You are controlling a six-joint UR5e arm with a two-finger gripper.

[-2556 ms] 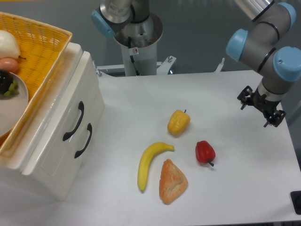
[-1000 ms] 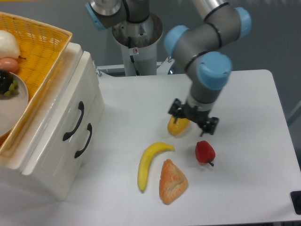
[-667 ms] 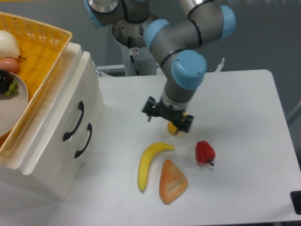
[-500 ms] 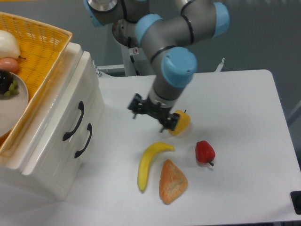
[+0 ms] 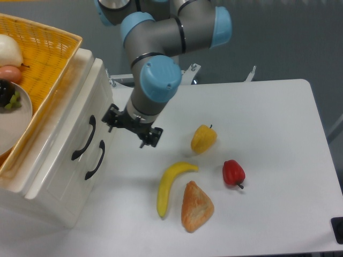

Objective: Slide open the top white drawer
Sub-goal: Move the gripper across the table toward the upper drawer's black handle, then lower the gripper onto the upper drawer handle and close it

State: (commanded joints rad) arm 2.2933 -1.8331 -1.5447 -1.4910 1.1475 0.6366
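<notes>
On the white bench (image 5: 268, 118) lie a yellow pepper (image 5: 203, 138), a red pepper (image 5: 233, 173), a banana (image 5: 170, 184) and a pastry (image 5: 195, 206), all right of the white cabinet (image 5: 64, 176). A yellow basket (image 5: 45, 59) sits on the cabinet's top, holding a plate (image 5: 16, 126) and some fruit. The top white drawer (image 5: 75, 134) is shut, flush with the cabinet front, its black handle (image 5: 84, 137) just above and left of the lower drawer's handle (image 5: 95, 160).

The claw (image 5: 132, 126) hangs just right of the upper handle, apart from it, nothing lying between them. Its fingers stand apart and hold nothing.

Half a second ago the claw was nearer the yellow pepper, partly covering it; it has since swung left toward the cabinet, and the pepper shows whole. The fruit and the drawers have not moved.
</notes>
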